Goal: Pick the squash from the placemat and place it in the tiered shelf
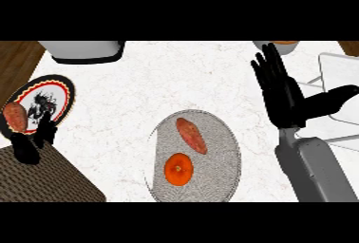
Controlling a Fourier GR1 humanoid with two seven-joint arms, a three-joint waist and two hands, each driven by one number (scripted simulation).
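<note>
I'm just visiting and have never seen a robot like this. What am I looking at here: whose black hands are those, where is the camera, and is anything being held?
The picture is taken from the robot's head, looking steeply down at a white marbled counter. The right hand is open, fingers straight, holding nothing. The left hand shows at the lower left by a patterned plate carrying a reddish vegetable. In the middle lies a round grey placemat with an orange squash and a sweet potato. The white wire tiered shelf stands at the right edge.
</note>
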